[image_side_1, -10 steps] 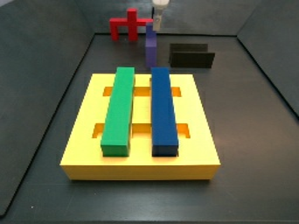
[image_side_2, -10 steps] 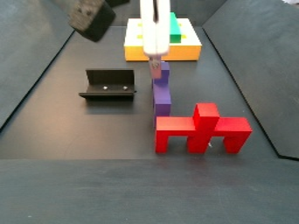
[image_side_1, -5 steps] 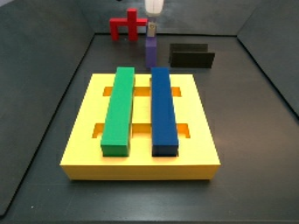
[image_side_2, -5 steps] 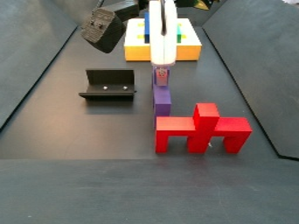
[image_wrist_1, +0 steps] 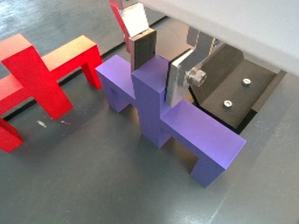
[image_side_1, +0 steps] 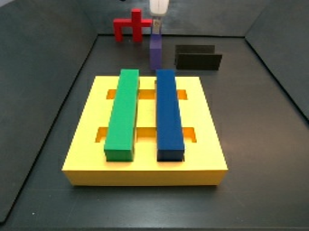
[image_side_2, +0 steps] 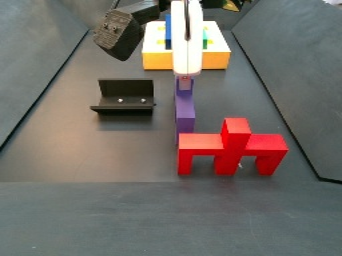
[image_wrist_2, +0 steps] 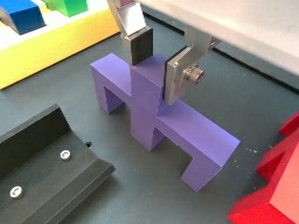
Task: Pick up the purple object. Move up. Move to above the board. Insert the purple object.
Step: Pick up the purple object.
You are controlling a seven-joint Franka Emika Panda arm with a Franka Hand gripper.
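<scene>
- The purple object (image_wrist_1: pixel 158 109) lies on the floor between the red piece (image_wrist_1: pixel 41 74) and the fixture (image_wrist_2: pixel 47 166).
- The gripper (image_wrist_2: pixel 158 54) straddles its raised middle, jaws closed on it, pinching.
- It looks rigid and light, with matte faces; hold that middle part.

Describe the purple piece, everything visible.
The purple piece is a matte violet block: a long crossbar with a raised middle part and short legs at the ends. It rests on the dark floor between the red piece and the fixture, short of the board, touching neither neighbour. The gripper straddles its raised middle, one finger on each side; the pads press it.
</scene>
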